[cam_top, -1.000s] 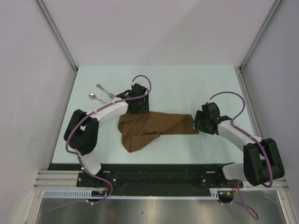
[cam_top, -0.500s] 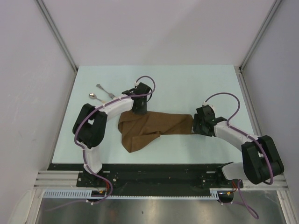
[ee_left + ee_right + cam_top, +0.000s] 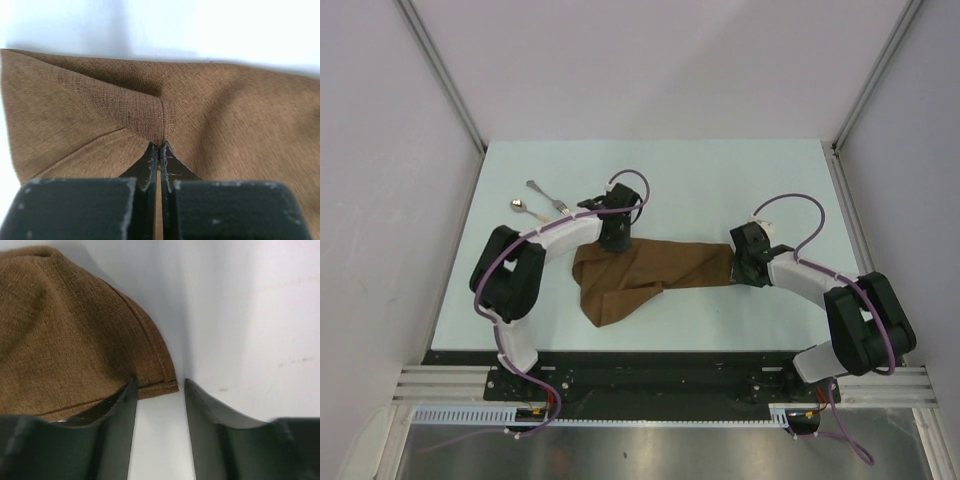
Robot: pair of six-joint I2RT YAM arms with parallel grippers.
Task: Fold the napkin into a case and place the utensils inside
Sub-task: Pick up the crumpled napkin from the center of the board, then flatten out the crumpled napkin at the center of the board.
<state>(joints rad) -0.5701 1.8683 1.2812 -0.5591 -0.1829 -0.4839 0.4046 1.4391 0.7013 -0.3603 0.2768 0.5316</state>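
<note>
The brown napkin [image 3: 650, 270] lies rumpled on the table as a wide band, with a folded flap at its front left. My left gripper [image 3: 615, 240] stands over its back left edge. In the left wrist view that gripper [image 3: 160, 146] is shut, pinching a raised fold of the napkin [image 3: 75, 115]. My right gripper [image 3: 740, 262] is at the cloth's right end. In the right wrist view it [image 3: 160, 383] is open, and the napkin's hemmed corner [image 3: 100, 350] lies between the fingers against the left one. The utensils, a fork [image 3: 545, 193] and a spoon [image 3: 525, 208], lie at the back left.
The pale table [image 3: 720, 180] is enclosed by white walls with metal posts at the back corners. A black rail [image 3: 650, 375] holding both arm bases runs along the near edge. The left arm's elbow sits close to the fork and spoon.
My left gripper has closed on a fold of the napkin. The right gripper is still at the napkin's right corner and its jaws have narrowed around it.
</note>
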